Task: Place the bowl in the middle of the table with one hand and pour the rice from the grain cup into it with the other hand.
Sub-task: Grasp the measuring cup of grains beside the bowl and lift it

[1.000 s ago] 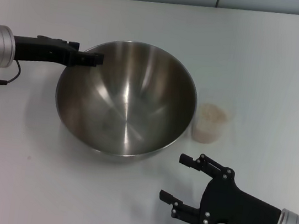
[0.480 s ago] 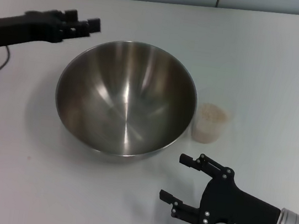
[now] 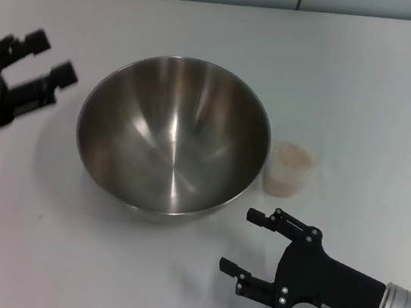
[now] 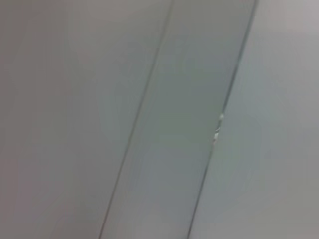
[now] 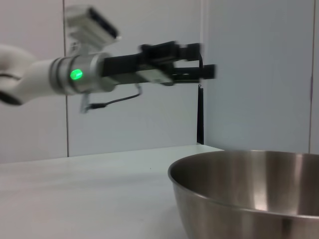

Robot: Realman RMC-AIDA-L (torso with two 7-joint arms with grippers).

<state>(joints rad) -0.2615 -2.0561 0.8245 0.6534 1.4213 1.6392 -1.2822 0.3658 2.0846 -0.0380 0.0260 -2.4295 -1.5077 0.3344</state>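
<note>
Cup: small, clear plastic, part-filled with pale rice; upright on table, just beside bowl on its right, possibly touching the wall. Judged light, thin-walled, slick, easily crushed or tipped; best taken round the mid-wall, gently, kept level until over the bowl. Bowl: steel, rigid, stable, near mid-table, holding no rice. Right gripper low, nearer than cup, fingers spread, holding nothing, cup ahead and slightly right of its fingertips. Left gripper lifted off left of bowl, fingers apart, clear of rim.
</note>
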